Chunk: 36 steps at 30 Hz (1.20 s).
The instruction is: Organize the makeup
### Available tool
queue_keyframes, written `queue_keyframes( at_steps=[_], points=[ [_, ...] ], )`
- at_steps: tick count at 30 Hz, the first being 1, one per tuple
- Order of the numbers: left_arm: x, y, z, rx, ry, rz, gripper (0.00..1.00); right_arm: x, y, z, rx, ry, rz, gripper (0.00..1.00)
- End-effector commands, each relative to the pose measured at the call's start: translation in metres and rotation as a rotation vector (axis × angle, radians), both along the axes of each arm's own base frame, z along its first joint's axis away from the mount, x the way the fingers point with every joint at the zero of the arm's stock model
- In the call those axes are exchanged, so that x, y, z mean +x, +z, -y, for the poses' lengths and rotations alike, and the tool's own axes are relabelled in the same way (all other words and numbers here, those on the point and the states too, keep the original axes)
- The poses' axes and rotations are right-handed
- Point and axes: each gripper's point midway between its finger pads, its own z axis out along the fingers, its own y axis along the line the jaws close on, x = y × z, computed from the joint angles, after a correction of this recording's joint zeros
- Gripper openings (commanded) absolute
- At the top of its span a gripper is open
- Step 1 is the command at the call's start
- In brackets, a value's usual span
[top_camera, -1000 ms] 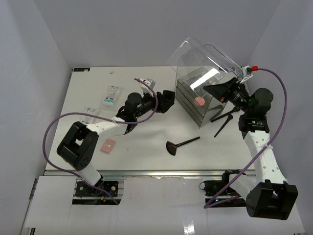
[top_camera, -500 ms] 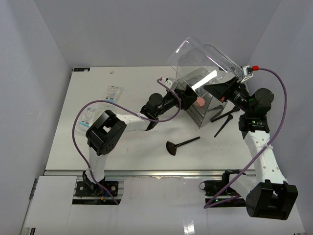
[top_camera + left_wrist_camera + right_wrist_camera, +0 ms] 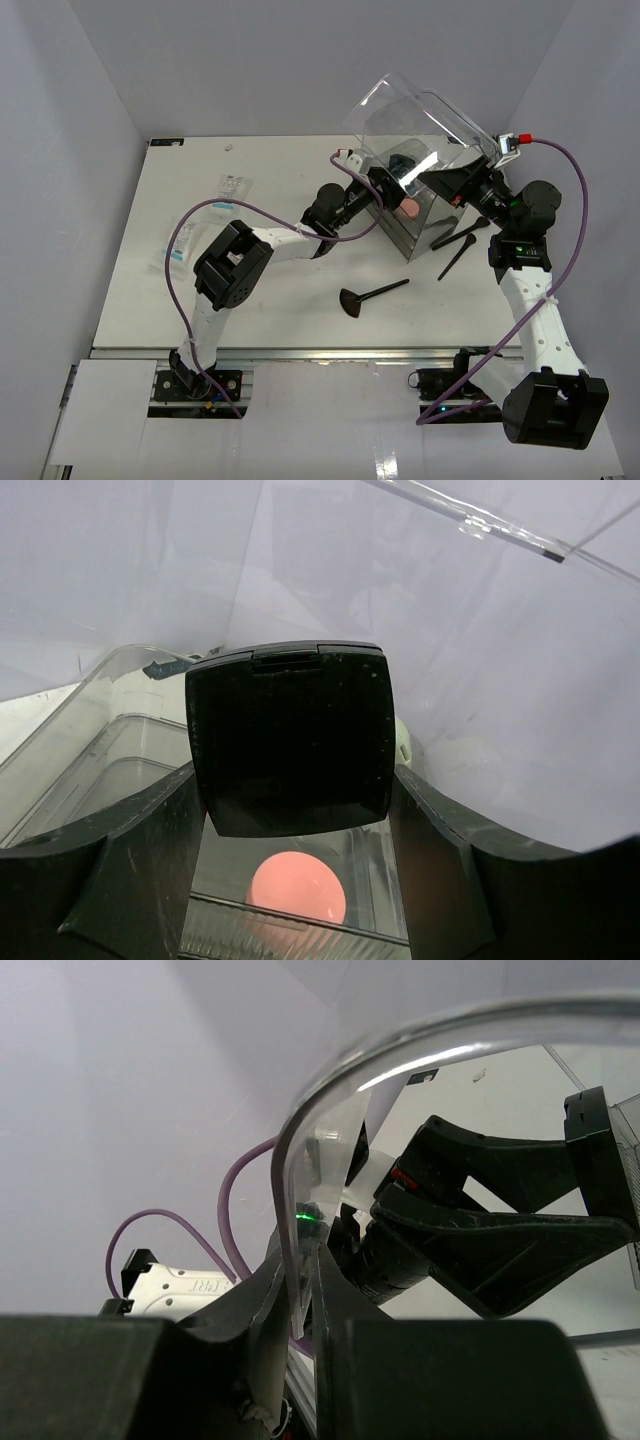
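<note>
A square black compact [image 3: 290, 740] sits between the jaws of my left gripper [image 3: 290, 815], which is shut on it. It hangs over the top compartment of the clear box [image 3: 398, 232]. Below it in the box lies a round pink compact [image 3: 298, 885] [image 3: 408, 208]. My right gripper [image 3: 305, 1290] is shut on the edge of the clear lid [image 3: 288, 1170], which stands raised [image 3: 420, 112]. A black fan-shaped brush [image 3: 356, 301] lies on the table in front of the box. Two thin black brushes [image 3: 456, 246] lie to its right. White packets [image 3: 233, 188] lie at the far left.
My left arm [image 3: 290, 238] stretches across the table's middle toward the box, its purple cable [image 3: 200, 215] looping over a second packet [image 3: 180, 240]. The raised lid overhangs the box. Grey walls close in the table on three sides.
My left arm has swung right from the table's middle to the box, carrying the black compact in over the top compartment. The right gripper and lid have stayed put.
</note>
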Motion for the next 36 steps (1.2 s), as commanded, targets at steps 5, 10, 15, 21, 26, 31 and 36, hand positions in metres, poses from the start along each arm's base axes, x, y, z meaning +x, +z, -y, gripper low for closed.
queue_keyframes(
  at_steps=[5, 10, 15, 21, 26, 31, 36],
  points=[
    [-0.003, -0.012, 0.012, 0.051, -0.021, -0.020, 0.65, -0.031, 0.039, -0.007, -0.012, 0.062, 0.170, 0.16],
    [-0.005, -0.011, 0.013, 0.062, -0.034, -0.014, 0.92, -0.031, 0.038, -0.006, -0.013, 0.057, 0.169, 0.16],
    [-0.009, -0.013, 0.013, 0.059, -0.048, -0.021, 0.98, -0.031, 0.037, -0.005, -0.012, 0.054, 0.169, 0.16],
    [-0.018, -0.021, 0.004, 0.053, -0.049, -0.033, 0.98, -0.031, 0.037, -0.005, -0.015, 0.053, 0.170, 0.16],
    [-0.025, -0.013, -0.007, 0.041, -0.037, -0.022, 0.98, -0.032, 0.036, -0.005, -0.017, 0.053, 0.170, 0.16],
    [-0.039, -0.010, -0.031, 0.059, 0.001, -0.021, 0.98, -0.031, 0.034, -0.005, -0.021, 0.051, 0.169, 0.16],
    [-0.058, -0.012, -0.076, 0.125, 0.093, -0.006, 0.98, -0.031, 0.032, -0.005, -0.024, 0.049, 0.166, 0.16]
  ],
)
